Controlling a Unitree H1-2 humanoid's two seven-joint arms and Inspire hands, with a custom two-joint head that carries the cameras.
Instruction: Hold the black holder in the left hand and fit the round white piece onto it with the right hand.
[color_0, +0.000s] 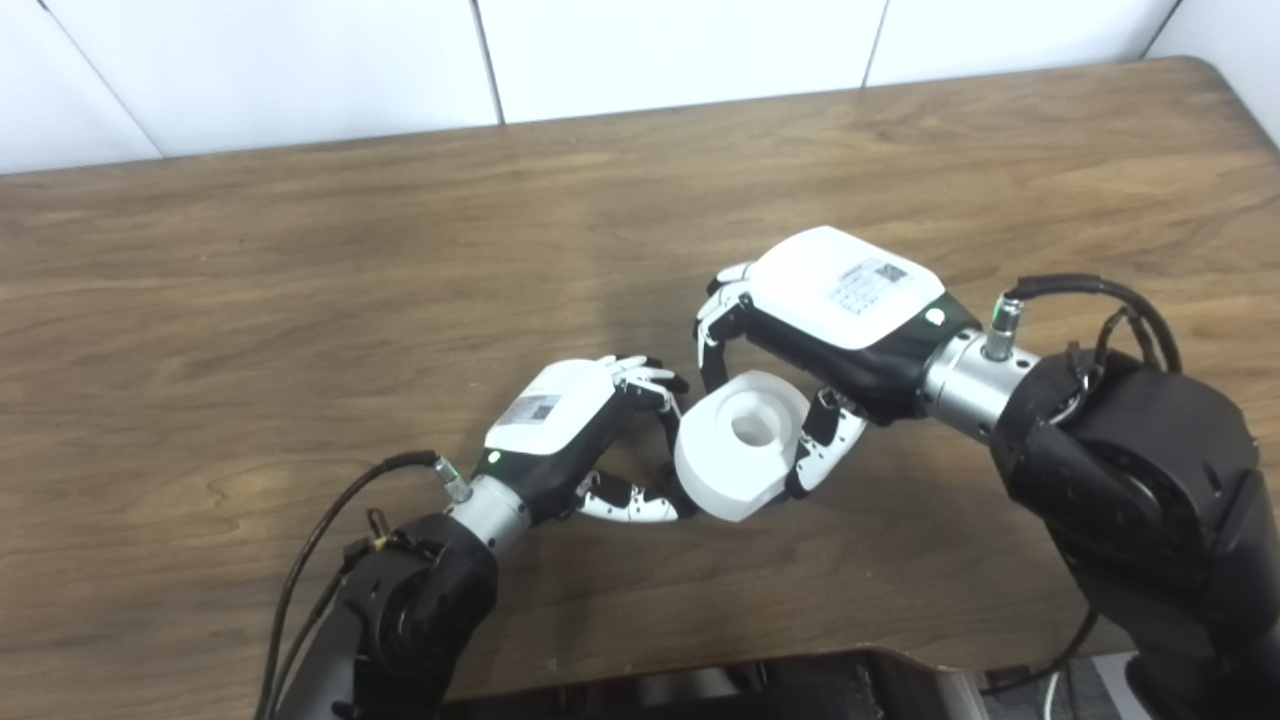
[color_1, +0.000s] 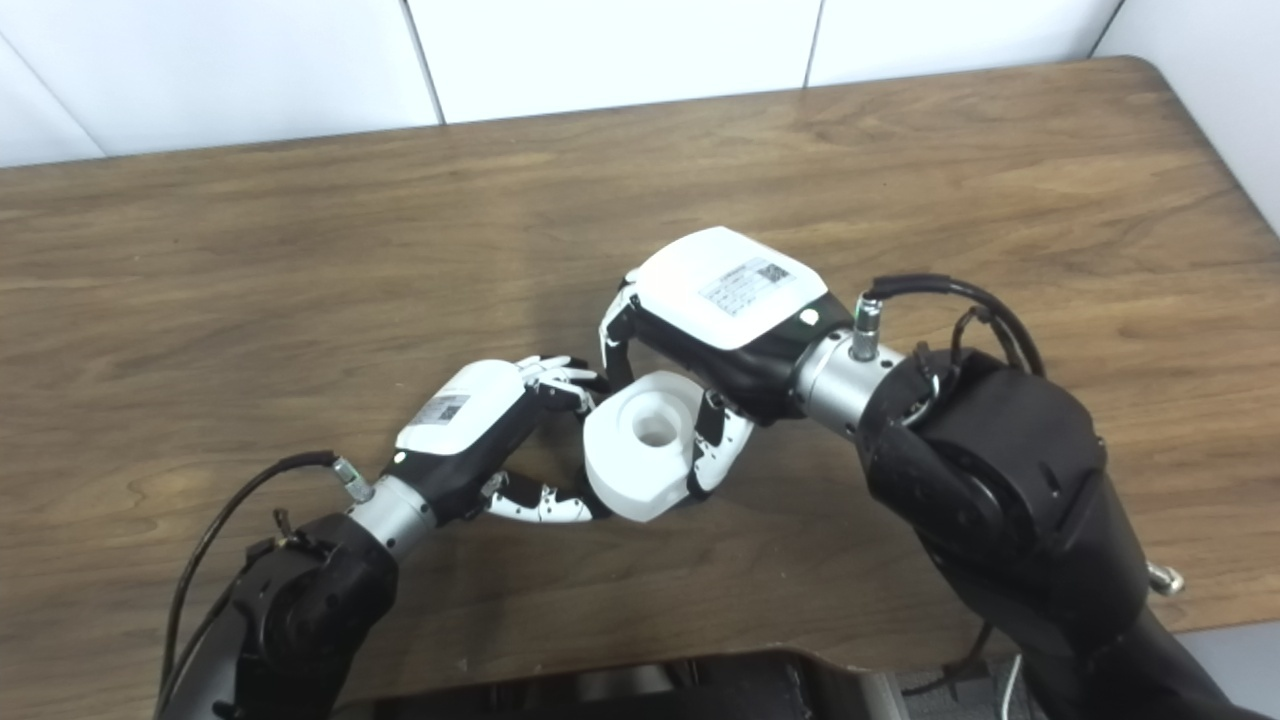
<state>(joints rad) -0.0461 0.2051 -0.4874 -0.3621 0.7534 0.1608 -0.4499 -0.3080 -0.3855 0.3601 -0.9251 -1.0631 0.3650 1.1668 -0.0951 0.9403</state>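
I am looking down at a brown wood-grain table (color_0: 300, 280) that is filling most of the frame, with white wall panels (color_0: 300, 60) running along the top edge.

Just below the middle of the frame, my right hand (color_0: 830, 320) is curling around a round white plastic piece with a hole in its centre (color_0: 742, 445). The fingers (color_0: 715, 330) are hooking over its upper left side and the thumb (color_0: 822, 450) is pressing against its right side, so this hand is gripping the piece. The piece is sitting tilted, its holed face turned up toward the cameras.

My left hand (color_0: 575, 425) is coming in from the lower left of the frame and is meeting the white piece on its left side. Its fingers are closing in near the piece's left edge and its thumb (color_0: 630, 505) is reaching under the lower left rim. I cannot tell whether it is gripping anything: the black holder is not showing clearly, since anything dark between the two hands is blending with the black finger parts or is hiding behind the white piece.

Black cables (color_0: 1090, 300) are looping off the right wrist at the right of the frame, and another cable (color_0: 330, 530) is trailing from the left wrist in the lower left.
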